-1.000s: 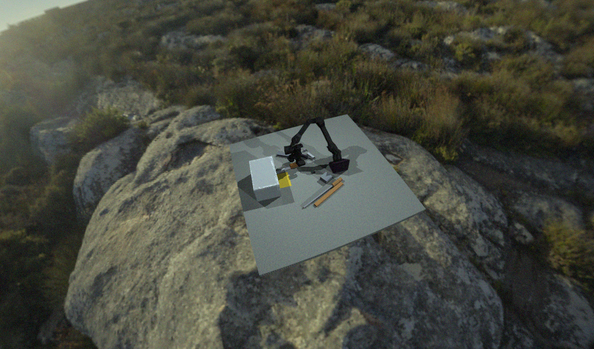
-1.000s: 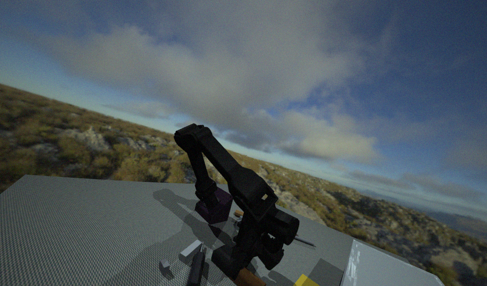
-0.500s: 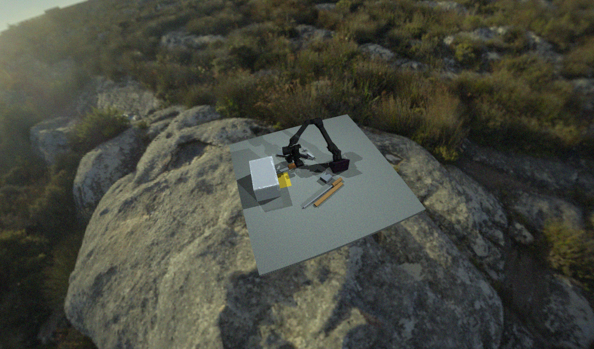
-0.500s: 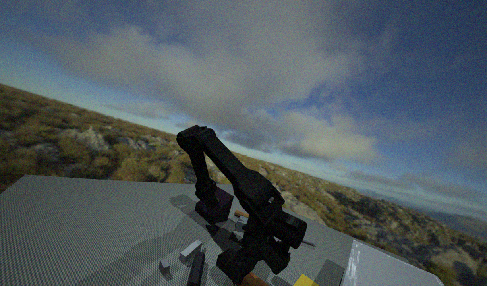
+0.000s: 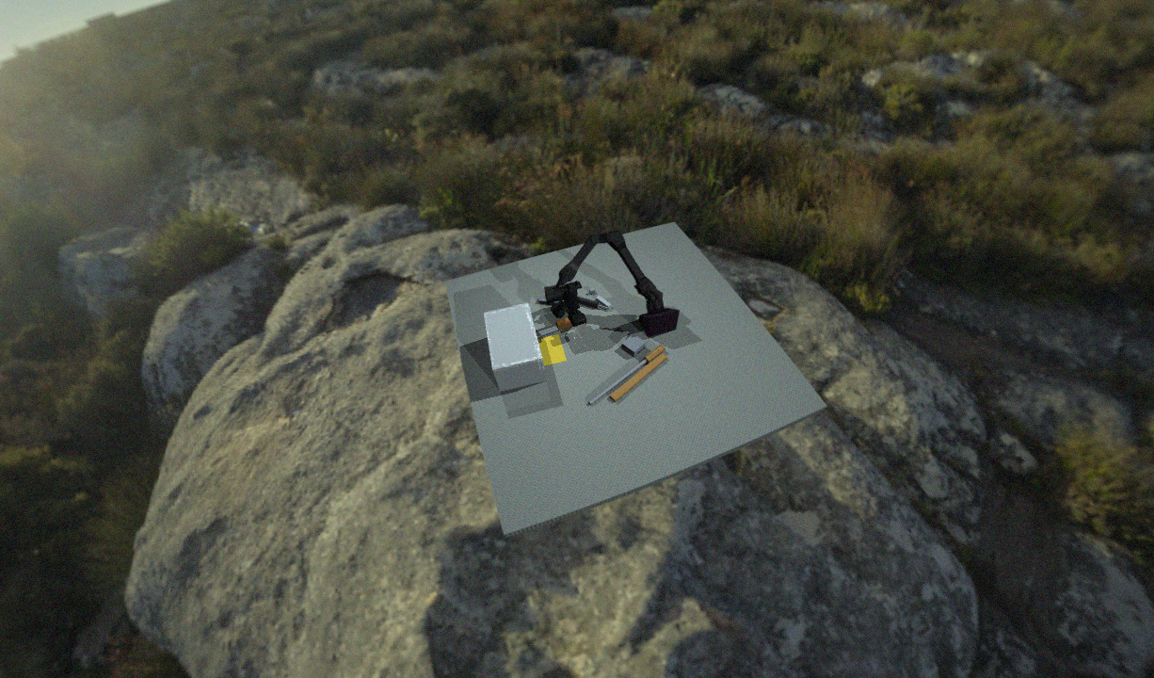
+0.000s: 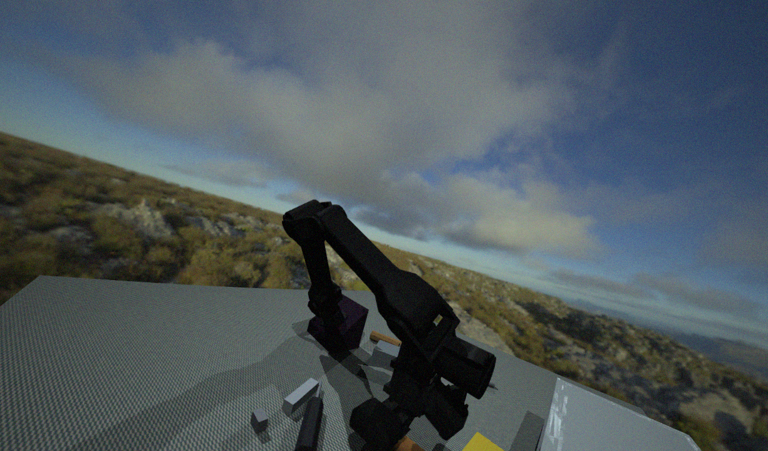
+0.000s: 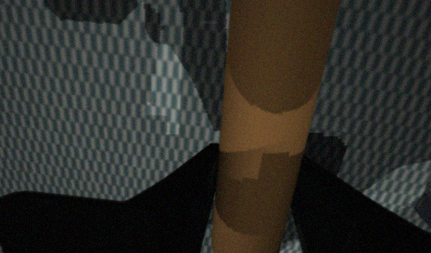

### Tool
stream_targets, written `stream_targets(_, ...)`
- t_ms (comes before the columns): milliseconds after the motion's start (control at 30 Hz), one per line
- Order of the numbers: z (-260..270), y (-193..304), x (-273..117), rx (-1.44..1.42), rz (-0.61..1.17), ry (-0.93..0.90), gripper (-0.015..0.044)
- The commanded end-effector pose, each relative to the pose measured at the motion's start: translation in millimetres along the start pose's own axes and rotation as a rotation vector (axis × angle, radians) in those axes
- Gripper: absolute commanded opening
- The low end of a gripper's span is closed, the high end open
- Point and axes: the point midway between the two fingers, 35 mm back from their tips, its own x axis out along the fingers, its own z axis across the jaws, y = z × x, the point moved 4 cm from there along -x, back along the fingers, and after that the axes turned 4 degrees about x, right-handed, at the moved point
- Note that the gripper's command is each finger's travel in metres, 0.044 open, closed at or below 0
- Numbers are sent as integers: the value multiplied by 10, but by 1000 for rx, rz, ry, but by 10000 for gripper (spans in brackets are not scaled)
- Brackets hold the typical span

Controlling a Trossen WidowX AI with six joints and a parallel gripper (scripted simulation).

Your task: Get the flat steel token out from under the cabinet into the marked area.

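Orange handle (image 5: 563,322) (image 6: 407,445) (image 7: 271,130) pinched in the black claw (image 5: 568,319) (image 6: 399,437) (image 7: 252,156), low over the table (image 5: 649,438) (image 6: 123,336) (image 7: 78,123). The two fingers press its sides; wrist view shows this best. From the handle a thin grey shaft (image 5: 547,330) points towards the white cabinet (image 5: 512,337) (image 6: 605,420). Whether its far end is under the cabinet, I cannot tell.

Token: not seen in any view. Vent slots not seen either. Presumably it is under the cabinet. None shows on the visible part of the yellow area (image 5: 552,350) (image 6: 481,443) in front.

Step in hand, by my reading: fishing for the token with the held tool. Next move likely calls for keeping the shaft low and level, getting its tip behind the token, then drawing back slowly towards the yellow. Risk: pulling crooked, so the token misses the area or stays against the tool. Letting go comes later.

Spare grey rod (image 5: 615,386) and orange stick (image 5: 638,377) lie side by side, well apart from the cabinet.

Brands, labels, writing: none I can read.
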Motion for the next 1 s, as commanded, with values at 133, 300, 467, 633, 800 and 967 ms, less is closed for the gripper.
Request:
stream_targets(133, 2, -106, -3, 7, -2, 3, 0)
stream_targets(300, 6, -155, -4, 8, -3, 3, 0)
stream_targets(467, 9, -203, -6, 8, -3, 3, 0)
stream_targets(633, 13, -251, -7, 8, -3, 3, 0)
stream_targets(800, 16, -298, -8, 8, -3, 3, 0)
stream_targets(967, 19, -344, -9, 8, -4, 3, 0)
